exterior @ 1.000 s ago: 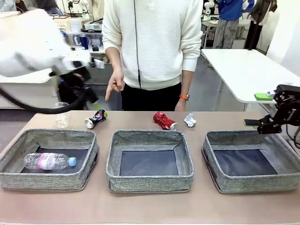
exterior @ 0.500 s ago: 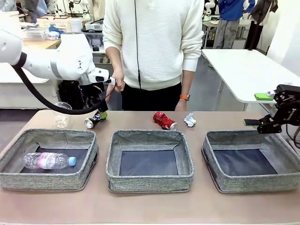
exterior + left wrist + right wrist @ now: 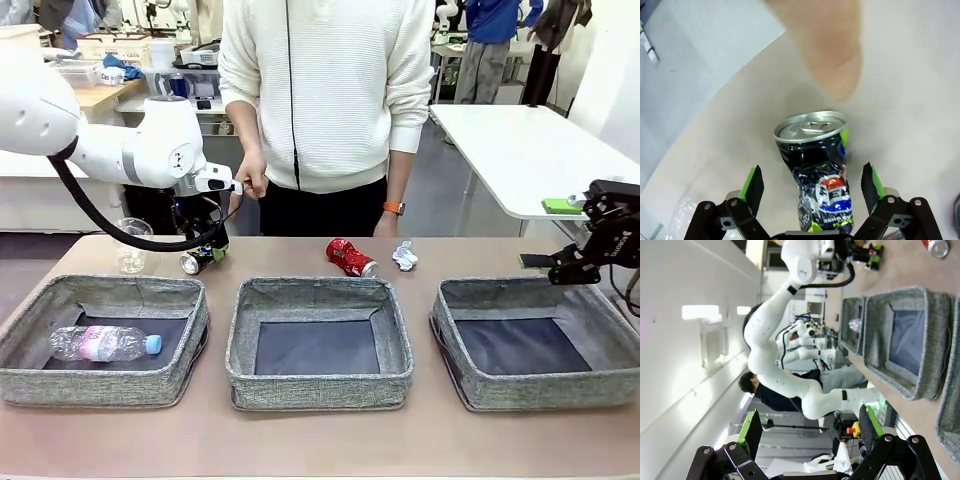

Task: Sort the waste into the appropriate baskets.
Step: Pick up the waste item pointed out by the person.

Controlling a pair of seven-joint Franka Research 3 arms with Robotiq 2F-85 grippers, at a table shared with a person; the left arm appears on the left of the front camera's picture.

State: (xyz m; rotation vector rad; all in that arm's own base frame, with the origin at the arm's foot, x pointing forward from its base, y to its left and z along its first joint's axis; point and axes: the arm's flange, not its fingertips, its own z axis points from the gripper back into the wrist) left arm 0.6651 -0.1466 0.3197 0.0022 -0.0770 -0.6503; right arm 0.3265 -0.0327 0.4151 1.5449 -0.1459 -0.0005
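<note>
Three grey woven baskets stand in a row on the table (image 3: 320, 440): the left basket (image 3: 100, 290), the middle basket (image 3: 320, 288) and the right basket (image 3: 540, 290), with narrow strips of bare tabletop between them. One clear plastic bottle (image 3: 105, 343) with a pink label and blue cap lies on its side in the left basket. The other two show their dark bottoms.

Along the far strip, between the baskets and the table's far edge, lie four pieces: one clear plastic cup (image 3: 132, 245) upright near the left corner, one dark printed can (image 3: 203, 257), one crushed red can (image 3: 350, 257) and one small white paper wad (image 3: 405, 256) just beside it.

The left gripper (image 3: 208, 243) is down over the dark printed can (image 3: 815, 150), its green-padded fingers (image 3: 752, 185) spread to either side with a gap on each. The person's hand (image 3: 250, 180) hangs close above.

The right gripper (image 3: 540, 263) hovers over the right basket's far right corner, fingers apart with nothing between them.
</note>
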